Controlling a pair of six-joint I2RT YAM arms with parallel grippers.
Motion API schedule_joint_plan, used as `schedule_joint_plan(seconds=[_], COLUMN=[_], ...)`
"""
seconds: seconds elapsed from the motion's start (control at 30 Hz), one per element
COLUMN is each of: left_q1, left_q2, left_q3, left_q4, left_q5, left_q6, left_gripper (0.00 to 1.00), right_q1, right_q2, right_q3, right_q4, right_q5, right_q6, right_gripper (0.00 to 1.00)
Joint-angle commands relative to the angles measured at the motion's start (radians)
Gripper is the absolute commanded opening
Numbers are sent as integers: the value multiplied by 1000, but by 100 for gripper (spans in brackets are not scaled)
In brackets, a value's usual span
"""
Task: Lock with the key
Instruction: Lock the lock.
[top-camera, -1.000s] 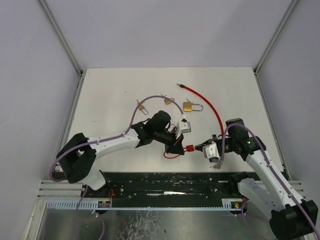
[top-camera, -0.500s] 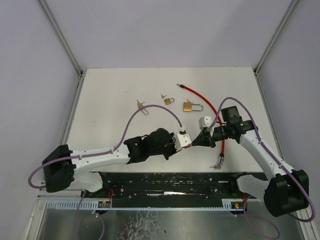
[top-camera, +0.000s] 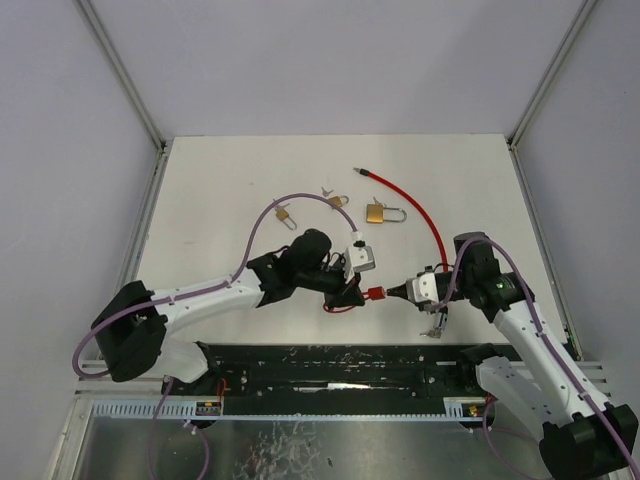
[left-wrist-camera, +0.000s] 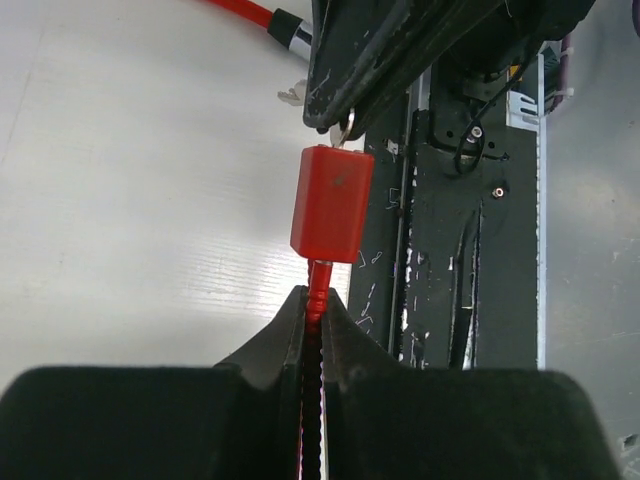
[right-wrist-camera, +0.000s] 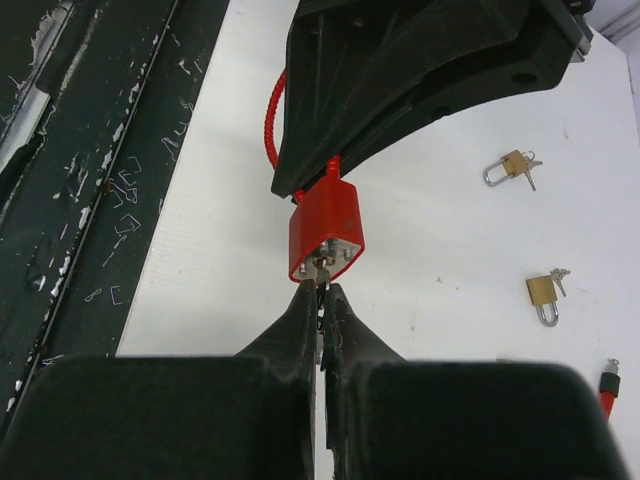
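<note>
1. I have the red lock body (left-wrist-camera: 333, 203) held up off the white table (top-camera: 220, 200), near its front edge, between the two grippers
2. Left gripper (left-wrist-camera: 315, 305): jaws clenched, with only a sliver between the fingers. They pinch the ribbed red cord (left-wrist-camera: 317, 282) right where it leaves the bottom of the lock body
3. In the right wrist view the same cord curves away behind the left gripper's black fingers
4. Right gripper (right-wrist-camera: 321, 292): jaws pressed nearly together on the small metal key (right-wrist-camera: 320, 270). The fingertips sit just short of the lock's face
5. The key sits in the keyway on the silver end of the lock body, in line with my right fingers. I cannot tell from here how far it has turned
6. From overhead the two grippers meet tip to tip with the lock between them, the left coming in from the left and the right from the right
7. Further back on the table lies a thick red cable (top-camera: 427, 218), running from its metal tip near the middle down towards the right arm
8. Left of that cable sit a brass padlock (top-camera: 377, 213) and two smaller padlocks (top-camera: 336, 201), all well apart from both grippers
</note>
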Motion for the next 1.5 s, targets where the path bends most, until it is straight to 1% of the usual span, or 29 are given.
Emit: schedule_joint_plan(seconds=[0.0,0.1,0.13,0.17,0.27,0.33,0.4,0.47,0.53,0.63,0.67,0.7,0.73,0.8,0.87,0.9,0.93,0.97,1.0,1.07,1.17,1.23,1.27,1.33,1.37,1.4,1.43,1.47], left_q1=[2,-143,-179,-200,-242,-246,-239,-209,-187,-162,-160,-160,-162,-192,-221,-232,-242,-249,-250,-249,-226,-185,-179,-177,-177,-177,-179,-188], left_q2=[-12,-55,-67,-82,-143,-196,-253,-309,-331,-280,-249,-214,-174,-137,-115,-113,-120,-134,-155,-209,-289,-325,-331,-324,-312,-292,-262,-228], left_q3=[28,-8,-25,-44,-114,-148,-174,-184,-189,-138,-110,-81,-59,-38,-49,-59,-73,-90,-104,-138,-180,-190,-185,-167,-156,-138,-116,-89], left_q4=[-196,-203,-186,-168,-92,-53,-43,-57,-62,-109,-141,-182,-212,-242,-238,-231,-210,-187,-167,-124,-98,-95,-95,-106,-113,-132,-166,-212], left_q5=[-188,-646,-752,-818,-915,-888,-807,-607,-389,-102,-62,-68,-135,-472,-886,-991,-1058,-1075,-1055,-938,-638,-361,-267,-175,-178,-237,-359,-524], left_q6=[-15,106,131,152,221,216,190,152,109,75,75,77,73,65,77,98,114,129,137,146,131,113,101,88,82,70,62,61], left_gripper=[0,0,0,0,0,0,0,0,0,0,0,0,0,0,0,0,0,0,0,0,0,0,0,0,0,0,0,0], right_q1=[-5,-5,-6,-7,-7,-7,-8,-8,-8,-8,-10,-10,-9,-8,-10,-10,-10,-9,-9,-9,-14,-30,-41,-62,-63,-64,-64,-64], right_q2=[-9,11,26,47,137,190,208,196,161,83,71,63,57,44,22,12,1,-4,-5,2,-6,-9,-8,7,23,35,42,38], right_q3=[2,10,15,25,81,122,141,134,109,70,67,67,65,60,44,33,29,28,29,39,41,52,61,75,81,84,78,69], right_q4=[-27,10,27,32,-31,-92,-112,-99,-72,-11,-11,-20,-18,-13,3,17,24,31,33,26,27,25,20,-10,-56,-92,-92,-74], right_q5=[95,97,90,80,30,3,-8,6,33,86,99,114,126,150,173,184,192,193,191,183,189,174,149,73,37,23,33,55], right_q6=[-15,59,106,147,199,195,197,201,193,214,212,191,188,172,156,154,155,163,170,175,177,196,210,215,166,130,117,120], right_gripper=[0,0,0,0,0,0,0,0,0,0,0,0,0,0,0,0,0,0,0,0,0,0,0,0,0,0,0,0])
